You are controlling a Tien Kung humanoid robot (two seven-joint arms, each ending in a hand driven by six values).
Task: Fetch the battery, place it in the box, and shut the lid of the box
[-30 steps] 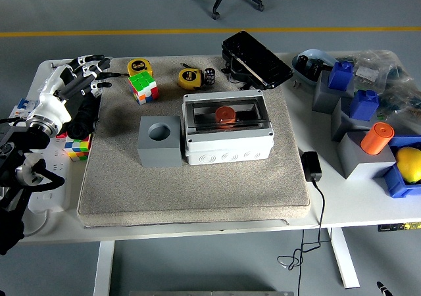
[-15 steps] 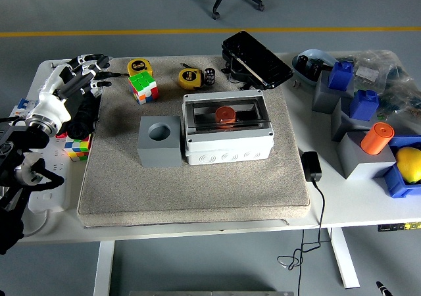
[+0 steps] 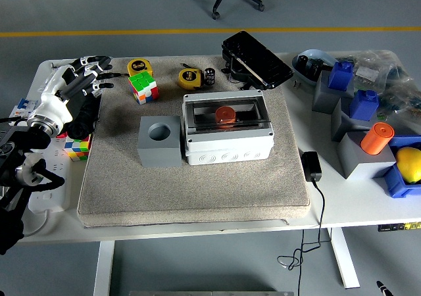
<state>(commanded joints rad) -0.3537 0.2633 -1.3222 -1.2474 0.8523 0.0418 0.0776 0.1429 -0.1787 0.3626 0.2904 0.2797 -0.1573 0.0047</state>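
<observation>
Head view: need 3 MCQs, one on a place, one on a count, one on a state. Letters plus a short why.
1. Where does the grey block with the round hole stand?
A. directly left of the white box
B. behind the white box
C. off the mat, on the right

2. How many yellow tape measures lie at the mat's far edge?
A. one
B. two
C. four

3. What is the state of the left hand?
A. shut on the battery
B. fingers spread, holding nothing
C. pressing down on the lid

Answers:
1 A: the block sits beside the white box, on its left side.
2 B: one tape measure lies left of the other.
3 B: the hand hovers at the mat's far left corner with its fingers open, while the orange battery shows under the box's clear lid.
</observation>
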